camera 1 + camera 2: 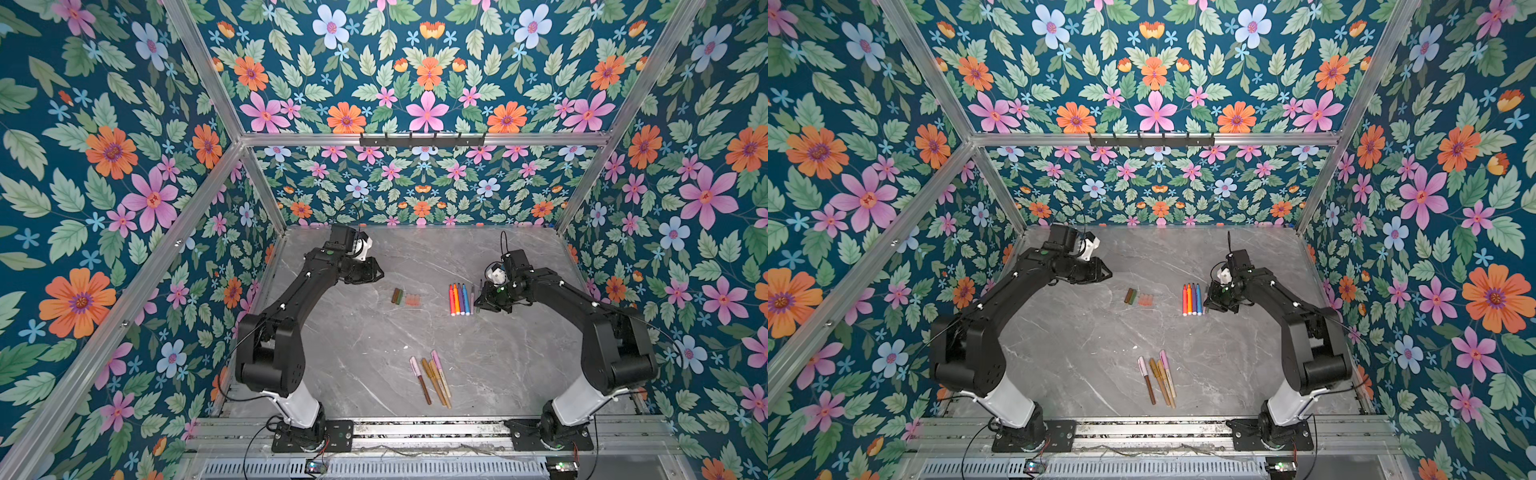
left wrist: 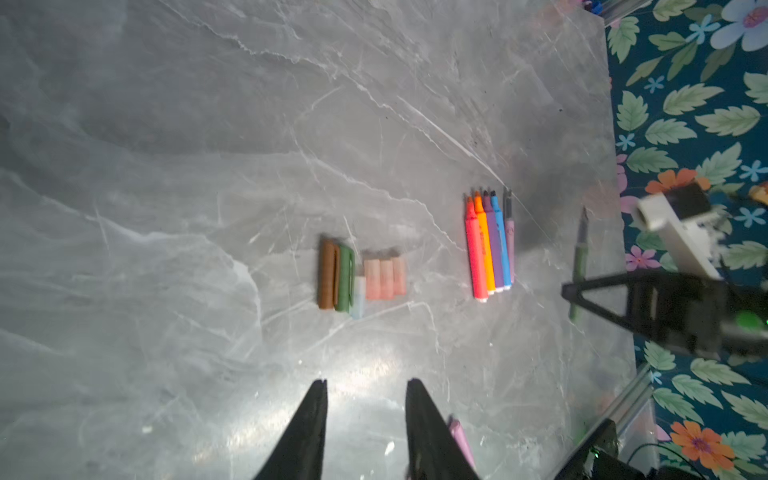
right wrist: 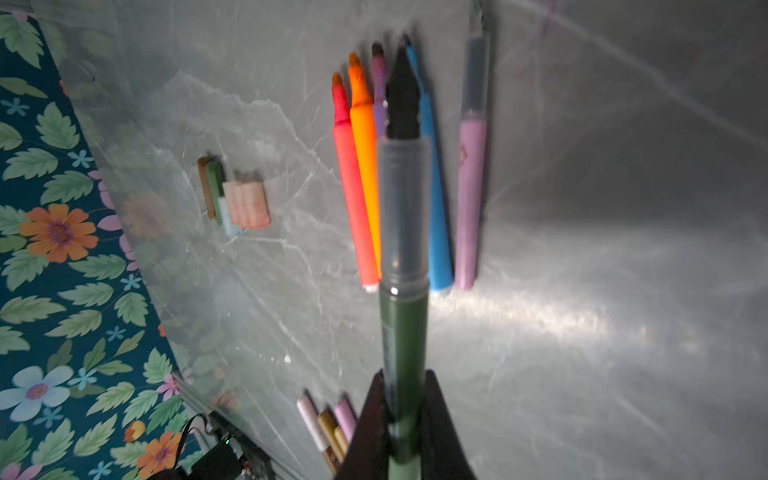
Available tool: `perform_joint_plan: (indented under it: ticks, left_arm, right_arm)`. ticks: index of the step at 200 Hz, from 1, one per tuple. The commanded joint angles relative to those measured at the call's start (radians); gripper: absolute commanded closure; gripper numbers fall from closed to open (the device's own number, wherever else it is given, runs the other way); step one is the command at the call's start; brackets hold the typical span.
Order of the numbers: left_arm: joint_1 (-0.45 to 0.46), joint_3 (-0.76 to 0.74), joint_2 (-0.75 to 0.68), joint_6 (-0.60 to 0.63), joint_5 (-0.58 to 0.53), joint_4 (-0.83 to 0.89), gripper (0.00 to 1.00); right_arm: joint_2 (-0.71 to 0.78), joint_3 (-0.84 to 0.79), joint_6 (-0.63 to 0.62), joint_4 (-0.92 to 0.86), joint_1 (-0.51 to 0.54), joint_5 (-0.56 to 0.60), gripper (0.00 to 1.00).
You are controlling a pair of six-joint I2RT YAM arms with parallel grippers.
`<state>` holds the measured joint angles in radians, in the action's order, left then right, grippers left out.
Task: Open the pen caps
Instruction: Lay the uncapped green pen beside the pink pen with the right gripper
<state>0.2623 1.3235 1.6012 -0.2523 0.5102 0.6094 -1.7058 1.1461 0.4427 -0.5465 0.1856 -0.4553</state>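
Note:
Several loose pen caps lie side by side mid-table: brown, green, pale blue and peach. To their right is a row of uncapped pens in red, orange, purple, blue and lilac. My right gripper is shut on an uncapped green pen, held just above the right end of that row with its dark tip pointing away. My left gripper hovers open and empty, left of and behind the caps.
Several capped pens with pink and gold caps lie near the front of the grey marble table. Floral walls stand close on the left, right and back. The arm bases sit on the front rail.

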Motion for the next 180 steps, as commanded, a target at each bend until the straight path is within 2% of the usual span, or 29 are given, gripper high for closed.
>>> perform_joint_plan:
  ticks: [1, 31, 58, 85, 133, 151, 180]
  left_arm:
    - [-0.007, -0.085, -0.101, 0.037, -0.001, 0.055, 0.64]
    - [-0.014, -0.21, -0.226, 0.036, 0.018, 0.081, 0.64]
    - [-0.015, -0.324, -0.323, 0.015, -0.017, 0.056, 0.64]
    - [-0.017, -0.38, -0.356, 0.001, 0.004, 0.039, 0.64]
    - [-0.017, -0.421, -0.377, -0.014, 0.018, 0.011, 0.64]
    - [-0.016, -0.435, -0.379, -0.02, 0.028, -0.001, 0.64]
    - [-0.017, -0.445, -0.377, -0.022, 0.032, 0.0, 0.64]
  right_arm:
    - [-0.064, 0.058, -0.112, -0.032, -0.004, 0.107, 1.0]
    - [-0.102, 0.048, -0.143, 0.017, -0.007, 0.17, 1.0]
    - [-0.153, 0.075, -0.146, 0.006, -0.013, 0.153, 1.0]
    - [-0.197, 0.113, -0.135, -0.007, -0.017, 0.13, 1.0]
    - [-0.203, 0.112, -0.134, -0.003, -0.02, 0.093, 0.84]
    - [-0.188, 0.096, -0.137, 0.001, -0.019, 0.095, 0.82]
    - [-0.16, 0.081, -0.142, 0.001, -0.021, 0.096, 0.55]
